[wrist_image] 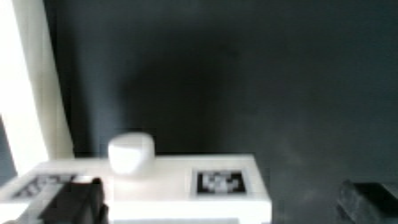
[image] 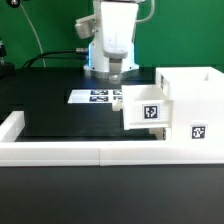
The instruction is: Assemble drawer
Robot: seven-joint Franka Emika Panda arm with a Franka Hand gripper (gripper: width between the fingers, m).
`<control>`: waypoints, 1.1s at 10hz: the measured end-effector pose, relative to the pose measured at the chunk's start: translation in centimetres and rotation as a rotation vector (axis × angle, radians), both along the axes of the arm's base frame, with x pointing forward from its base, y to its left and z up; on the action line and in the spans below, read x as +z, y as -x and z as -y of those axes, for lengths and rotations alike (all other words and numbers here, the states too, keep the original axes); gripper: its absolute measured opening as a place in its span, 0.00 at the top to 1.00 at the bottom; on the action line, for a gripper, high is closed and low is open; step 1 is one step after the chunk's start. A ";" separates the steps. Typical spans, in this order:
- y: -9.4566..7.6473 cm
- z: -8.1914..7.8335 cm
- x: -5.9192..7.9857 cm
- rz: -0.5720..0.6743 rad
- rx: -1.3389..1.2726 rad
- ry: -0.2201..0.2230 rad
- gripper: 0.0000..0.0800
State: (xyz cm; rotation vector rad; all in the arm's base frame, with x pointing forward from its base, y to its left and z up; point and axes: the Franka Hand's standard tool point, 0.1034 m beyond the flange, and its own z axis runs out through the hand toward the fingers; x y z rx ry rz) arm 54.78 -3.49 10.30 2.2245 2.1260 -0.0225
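The large white drawer case (image: 190,98) stands at the exterior view's right, with a tag (image: 197,131) on its near face. One white tray (image: 146,108) with a tag sticks partly out of the case toward the exterior view's left. My gripper (image: 113,72) hangs just behind and above the tray, apart from it. In the wrist view the tray (wrist_image: 169,175) shows its rounded knob (wrist_image: 130,152) and two tags. My gripper (wrist_image: 217,205) is open and empty, with dark fingers (wrist_image: 68,205) spread wide on either side. A second, shut tray shows below the open one.
The marker board (image: 98,97) lies on the black table behind the tray. A long low white border wall (image: 70,153) runs along the front and turns up at the exterior view's left (image: 10,125). A white strip (wrist_image: 27,80) edges the wrist view.
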 end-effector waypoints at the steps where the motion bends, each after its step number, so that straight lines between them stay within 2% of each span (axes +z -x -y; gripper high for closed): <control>1: 0.1 1.7 -0.4 -0.003 0.013 -0.006 0.19; 3: 0.8 4.4 -1.9 -0.028 0.043 -0.024 0.19; 6: 2.1 7.0 -3.8 -0.045 0.057 -0.138 0.19; 7: 2.5 7.1 -4.4 -0.056 0.043 -0.168 0.19; 11: 2.7 3.9 -6.3 -0.088 -0.005 -0.194 0.19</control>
